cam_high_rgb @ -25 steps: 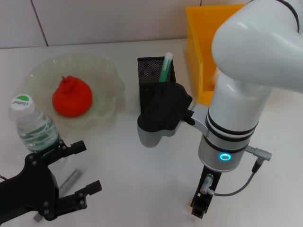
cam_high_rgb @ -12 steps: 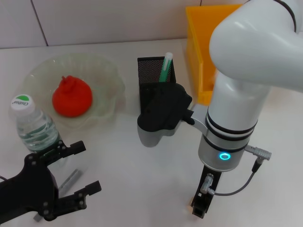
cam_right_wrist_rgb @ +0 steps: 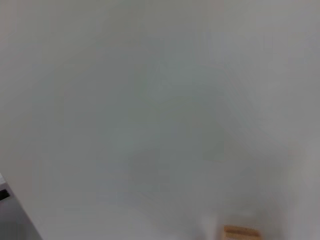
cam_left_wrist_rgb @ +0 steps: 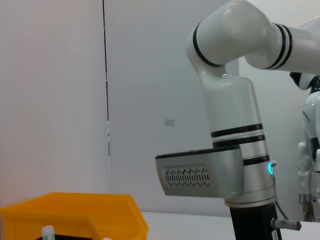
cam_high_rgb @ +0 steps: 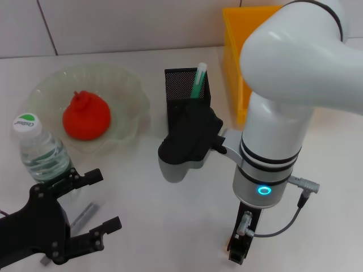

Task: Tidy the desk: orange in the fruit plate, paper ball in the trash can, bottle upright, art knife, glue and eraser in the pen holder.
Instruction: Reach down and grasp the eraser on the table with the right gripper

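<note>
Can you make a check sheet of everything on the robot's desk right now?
Surface: white desk, nothing spilled.
Job's things: orange in the fruit plate; bottle upright; pen holder holds a green-tipped stick; trash can at the back; tan eraser on the desk; grey stick on the desk.
Clutter: nothing seen.
Grippers: left gripper open near the bottle; right gripper low over the desk.
Cables: grey cable on the right arm.
Surroundings: tiled wall.
</note>
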Controlling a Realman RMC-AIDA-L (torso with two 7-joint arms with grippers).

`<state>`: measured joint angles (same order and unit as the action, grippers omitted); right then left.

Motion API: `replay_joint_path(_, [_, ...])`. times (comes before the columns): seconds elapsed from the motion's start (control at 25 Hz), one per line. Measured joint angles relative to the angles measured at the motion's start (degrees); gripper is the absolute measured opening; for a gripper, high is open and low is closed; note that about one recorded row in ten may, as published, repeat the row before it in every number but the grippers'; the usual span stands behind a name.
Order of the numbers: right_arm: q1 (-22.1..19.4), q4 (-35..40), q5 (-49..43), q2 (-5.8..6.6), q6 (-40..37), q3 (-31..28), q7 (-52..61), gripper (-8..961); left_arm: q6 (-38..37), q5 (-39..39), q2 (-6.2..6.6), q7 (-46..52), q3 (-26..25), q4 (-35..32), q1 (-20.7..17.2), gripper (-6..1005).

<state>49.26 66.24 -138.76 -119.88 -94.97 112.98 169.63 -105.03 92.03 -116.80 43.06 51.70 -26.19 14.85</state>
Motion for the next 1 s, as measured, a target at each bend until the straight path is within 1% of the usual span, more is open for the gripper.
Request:
replay_joint_path(0.52, [0.4, -0.3, 0.0, 0.0, 0.3, 0.2, 0.0, 406, 0.0, 0.0, 0.0, 0.0, 0.0, 0.0, 0.0, 809])
replay_joint_path(0.72, [0.4, -0.3, -0.2, 0.0, 0.1, 0.2, 0.0, 228, 0.0, 0.0, 0.0, 0.0, 0.0, 0.0, 0.1, 809])
replay_joint_path(1.0, [0.5, -0.5, -0.3, 0.0, 0.1, 0.4, -0.1, 162, 0.1, 0.0, 0.0, 0.0, 0.0, 0.0, 0.1, 809])
